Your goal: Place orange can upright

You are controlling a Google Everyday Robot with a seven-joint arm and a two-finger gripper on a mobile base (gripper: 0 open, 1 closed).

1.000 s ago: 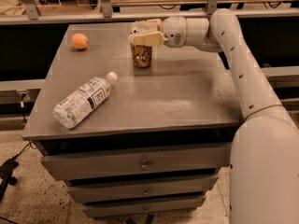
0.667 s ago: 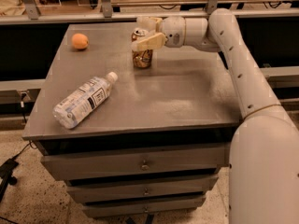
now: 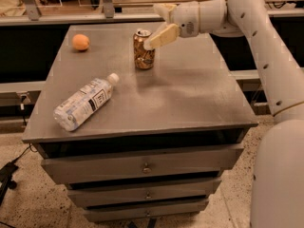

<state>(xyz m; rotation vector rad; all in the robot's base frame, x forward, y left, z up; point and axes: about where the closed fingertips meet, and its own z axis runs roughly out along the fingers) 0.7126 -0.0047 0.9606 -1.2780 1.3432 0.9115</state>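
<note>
The orange can (image 3: 143, 52) stands upright on the grey table (image 3: 190, 99), toward the back middle. It is dented, orange-brown and gold, with a silver rim. My gripper (image 3: 159, 23) is just to the right of and above the can's top, reaching in from the right. It is open and holds nothing. One finger (image 3: 163, 35) slants down beside the can's upper right edge, and the other finger (image 3: 163, 9) points up and back, away from the can.
A clear water bottle (image 3: 84, 102) with a white label lies on its side at the front left. A round orange fruit (image 3: 80, 42) sits at the back left corner. Drawers are below the tabletop. My white arm (image 3: 266, 46) spans the right side.
The gripper was open at the top of the can. It has since drawn back a little to the right and up. The can stays upright on the table.
</note>
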